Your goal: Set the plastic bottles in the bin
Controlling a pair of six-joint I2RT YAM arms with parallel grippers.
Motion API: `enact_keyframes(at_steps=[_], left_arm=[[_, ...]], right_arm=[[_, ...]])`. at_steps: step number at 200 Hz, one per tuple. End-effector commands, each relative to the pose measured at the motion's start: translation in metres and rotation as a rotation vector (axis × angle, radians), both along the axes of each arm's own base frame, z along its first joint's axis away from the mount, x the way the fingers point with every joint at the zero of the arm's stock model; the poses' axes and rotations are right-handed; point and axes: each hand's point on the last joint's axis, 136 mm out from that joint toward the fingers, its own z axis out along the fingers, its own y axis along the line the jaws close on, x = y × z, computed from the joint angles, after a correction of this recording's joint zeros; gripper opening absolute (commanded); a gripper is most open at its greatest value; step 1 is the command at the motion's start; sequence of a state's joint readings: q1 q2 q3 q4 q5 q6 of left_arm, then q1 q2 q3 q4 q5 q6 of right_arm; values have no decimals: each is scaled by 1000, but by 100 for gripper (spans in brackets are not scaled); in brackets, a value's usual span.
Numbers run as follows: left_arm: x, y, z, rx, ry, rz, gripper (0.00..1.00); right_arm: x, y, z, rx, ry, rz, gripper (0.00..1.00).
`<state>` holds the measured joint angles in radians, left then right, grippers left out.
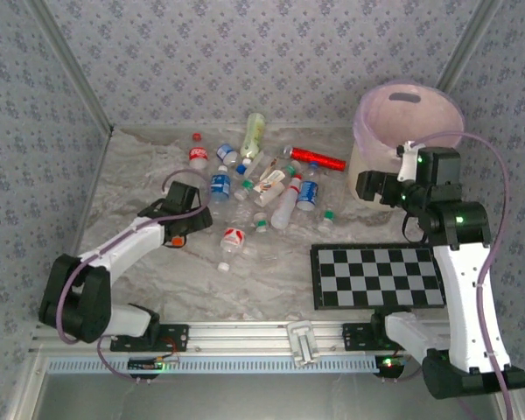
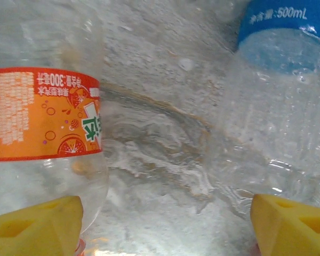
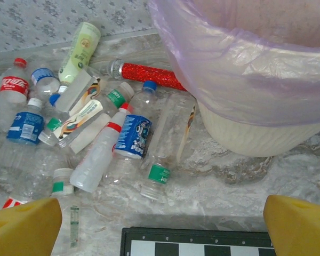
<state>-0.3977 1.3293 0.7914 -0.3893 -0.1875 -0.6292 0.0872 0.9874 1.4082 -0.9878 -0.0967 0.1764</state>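
Several plastic bottles [image 1: 271, 184] lie heaped on the marble table, left of the bin [image 1: 407, 114], a big cream bucket with a lilac rim. My left gripper [image 1: 185, 223] is low at the heap's near-left edge. In the left wrist view its jaws [image 2: 168, 229] stand open over bare marble. An orange-label bottle [image 2: 42, 114] lies against the left fingertip [image 2: 37, 226], and a blue-label bottle [image 2: 277, 96] is by the right one. My right gripper [image 1: 372, 185] hovers open and holds nothing, just left of the bin [image 3: 245, 69], high above the table.
A shiny red tube [image 1: 318, 158] lies at the back of the heap, next to the bin. A black-and-white checkerboard [image 1: 378, 276] lies flat at the near right, under the right arm. One bottle with a red-and-white label [image 1: 232, 238] lies apart, nearer the front.
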Motion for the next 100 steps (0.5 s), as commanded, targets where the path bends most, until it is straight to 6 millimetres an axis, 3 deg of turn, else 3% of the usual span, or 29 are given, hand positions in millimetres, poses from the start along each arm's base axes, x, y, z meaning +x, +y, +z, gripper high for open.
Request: enact_keyframes(at_steps=[1, 18, 52, 100], left_arm=[[-7, 29, 31, 98, -87, 67, 88], [-13, 46, 35, 113, -103, 100, 90], [-18, 79, 8, 45, -62, 178, 87], [-17, 70, -18, -26, 26, 145, 78]], right_arm=[[-10, 4, -1, 26, 5, 14, 99], [-11, 5, -5, 27, 14, 16, 99], [-15, 6, -9, 23, 29, 28, 98], [-14, 6, 16, -9, -14, 51, 98]])
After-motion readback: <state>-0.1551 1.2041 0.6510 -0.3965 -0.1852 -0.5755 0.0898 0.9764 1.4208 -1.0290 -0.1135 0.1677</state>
